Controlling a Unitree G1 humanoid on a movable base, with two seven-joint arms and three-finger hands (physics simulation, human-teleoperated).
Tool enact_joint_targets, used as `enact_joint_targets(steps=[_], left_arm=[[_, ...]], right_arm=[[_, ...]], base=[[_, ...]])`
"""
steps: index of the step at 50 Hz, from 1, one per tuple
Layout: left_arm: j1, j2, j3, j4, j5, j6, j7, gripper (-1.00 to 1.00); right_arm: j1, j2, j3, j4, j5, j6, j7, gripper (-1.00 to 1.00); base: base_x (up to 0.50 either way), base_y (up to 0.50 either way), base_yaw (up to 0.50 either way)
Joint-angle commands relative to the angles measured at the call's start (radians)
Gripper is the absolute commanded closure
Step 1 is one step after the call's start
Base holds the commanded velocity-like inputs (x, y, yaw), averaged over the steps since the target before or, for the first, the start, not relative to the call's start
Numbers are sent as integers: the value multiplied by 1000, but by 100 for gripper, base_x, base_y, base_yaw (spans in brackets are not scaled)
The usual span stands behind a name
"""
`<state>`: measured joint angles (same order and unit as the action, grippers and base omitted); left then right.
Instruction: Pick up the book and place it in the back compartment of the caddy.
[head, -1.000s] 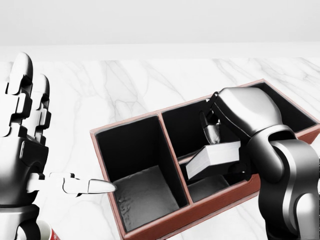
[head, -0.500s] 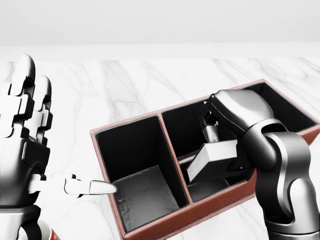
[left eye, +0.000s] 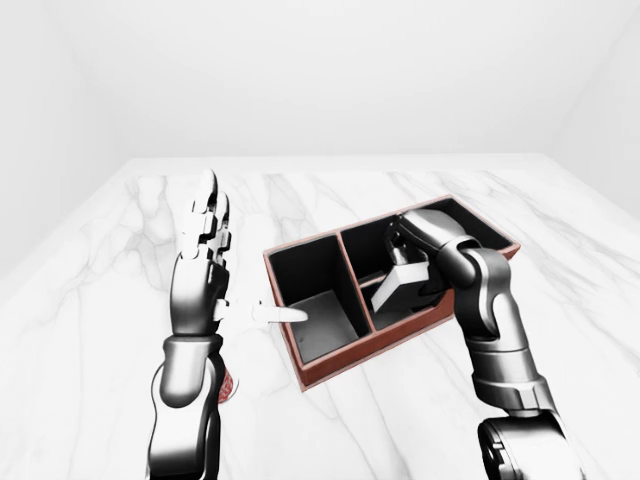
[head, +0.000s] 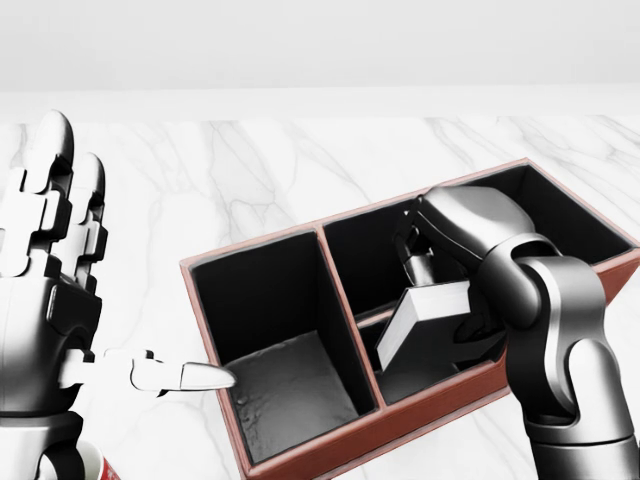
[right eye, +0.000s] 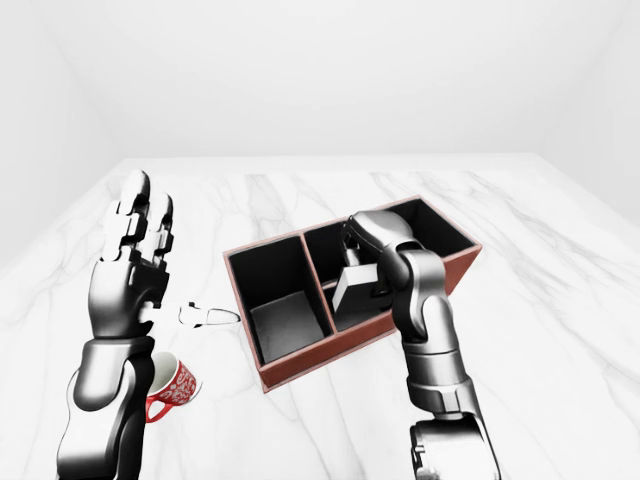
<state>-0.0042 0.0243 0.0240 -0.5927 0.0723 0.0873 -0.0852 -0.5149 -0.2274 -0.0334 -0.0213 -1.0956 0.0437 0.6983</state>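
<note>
The right hand was clenched on the book, holding it inside the right-hand part of the caddy in the head view. One second before, the book lay almost flat and higher up. Now it had tipped steeply — its pale page edge faced left and its lower end sat deeper in that part, near the bottom. The right arm had moved only a little. The left-hand part of the caddy held nothing but its grey floor. The left hand was open beside the caddy, fingers up and thumb pointing at the red wall — just as before. A red cup stood on the white marble table under that arm
</note>
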Motion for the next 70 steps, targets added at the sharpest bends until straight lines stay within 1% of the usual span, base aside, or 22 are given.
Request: enact_joint_targets(steps=[1, 19, 25, 37, 41, 52, 60, 70], left_arm=[[1, 0, 0, 1, 1, 0, -1, -100], [5, -2, -6, -1, 6, 0, -1, -100], [6, -2, -7, 3, 7, 0, -1, -100], [3, -2, -7, -8, 7, 0, -2, -100], [10, -3, -11, 13, 10, 0, -1, -100], [12, -3, -12, 5, 10, 0, -2, -100], [12, -3, -11, 3, 10, 0, -4, -100], [13, -4, -13, -4, 11, 0, -4, -100]], right_arm=[[-25, -6, -5, 56, -10, -23, 0, 100], [-34, -10, -3, 108, -9, -34, -6, 100], [-31, -13, -1, 132, -13, -43, -24, 100], [-48, -16, -5, 153, -4, -40, -51, 100], [-57, -16, -6, 152, 3, -32, -57, 100], [-75, -19, -5, 172, 12, -28, -86, 100], [-84, -23, -4, 213, 16, -39, -123, 100], [-96, -27, 0, 266, 21, -64, -181, 100]], base=[[0, 0, 0], [0, 0, 0], [0, 0, 0], [0, 0, 0], [0, 0, 0], [0, 0, 0], [0, 0, 0], [0, 0, 0]])
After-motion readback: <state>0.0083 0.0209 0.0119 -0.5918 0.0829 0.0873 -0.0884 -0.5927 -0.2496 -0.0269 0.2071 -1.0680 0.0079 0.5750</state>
